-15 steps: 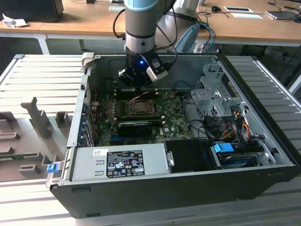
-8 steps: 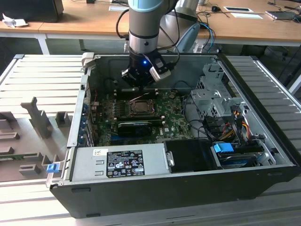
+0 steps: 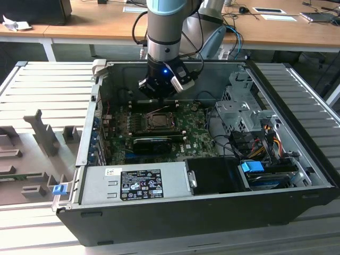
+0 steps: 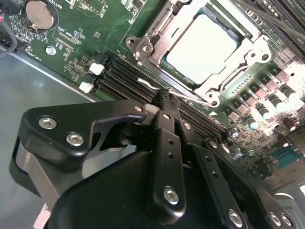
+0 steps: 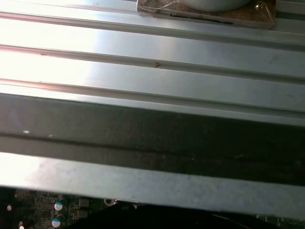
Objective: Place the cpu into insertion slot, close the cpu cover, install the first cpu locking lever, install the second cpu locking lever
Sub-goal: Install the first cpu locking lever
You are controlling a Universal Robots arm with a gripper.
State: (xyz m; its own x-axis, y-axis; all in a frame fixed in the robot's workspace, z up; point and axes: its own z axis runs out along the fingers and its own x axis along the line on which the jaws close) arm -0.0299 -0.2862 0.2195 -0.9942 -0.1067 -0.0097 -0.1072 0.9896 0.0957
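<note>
A: Where is the chip now?

B: The chip [image 4: 202, 47] sits in its socket [image 4: 209, 52] on the green board [image 4: 95, 28], and the metal cover frame [image 4: 248, 52] lies down around it, the silvery top showing through the window.

A: And the hand?

B: The hand [image 4: 164, 98] has its fingers [image 4: 167, 138] pressed together, nothing between them. The tips hover over the long black slots [image 4: 124, 74], just beside the socket's edge, near a thin wire lever [image 4: 186, 95] running along that side.

A: From outside?

B: The arm hangs over the board inside the open case [image 3: 212, 207], hand [image 3: 159, 98] just behind the socket [image 3: 158, 121].
</note>
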